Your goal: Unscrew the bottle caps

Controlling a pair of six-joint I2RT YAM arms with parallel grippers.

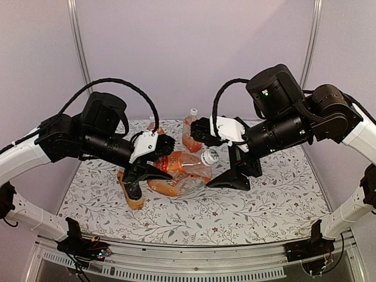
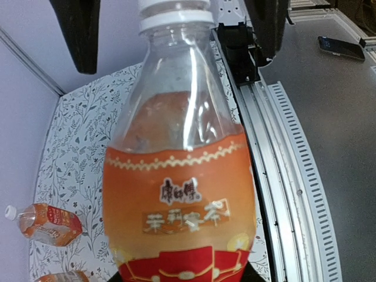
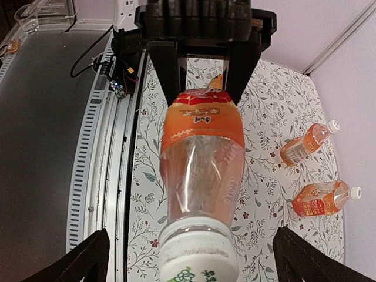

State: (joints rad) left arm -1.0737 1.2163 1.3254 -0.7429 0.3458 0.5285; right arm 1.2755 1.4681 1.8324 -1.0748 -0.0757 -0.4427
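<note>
Starting at the near edge: both arm bases sit by the rail (image 1: 188,267), with the floral counter (image 1: 264,205) running back from it. Toward the near-left part of the counter an orange-and-black object (image 1: 133,195) lies under the left gripper (image 3: 205,97).

The left gripper is clamped on the base end of the held bottle (image 3: 202,153), one finger on each side of the orange label. The held bottle is off the counter, roughly horizontal over the middle, with its neck pointing toward the right edge. Its white cap (image 1: 210,156) sits on the neck and shows green print on top in the right wrist view.

The right gripper (image 3: 197,258) is spread wide, one finger on each side of the cap, with a clear gap both ways and no contact. The left wrist view agrees: its black fingers (image 2: 76,35) flank the neck without touching.

The top view shows a crumpled orange-and-clear shape (image 1: 176,187) just under the held bottle. It could be part of that bottle or a separate one; I can't tell from that angle.

At the far edge two bottles stand upright. The far-centre bottle (image 1: 191,135) has a white top (image 1: 192,111) in plain view. The second far bottle (image 1: 154,124) is just left of it, mostly hidden behind the left gripper. The right wrist view shows both of these bottles capped, well apart from the held bottle.
</note>
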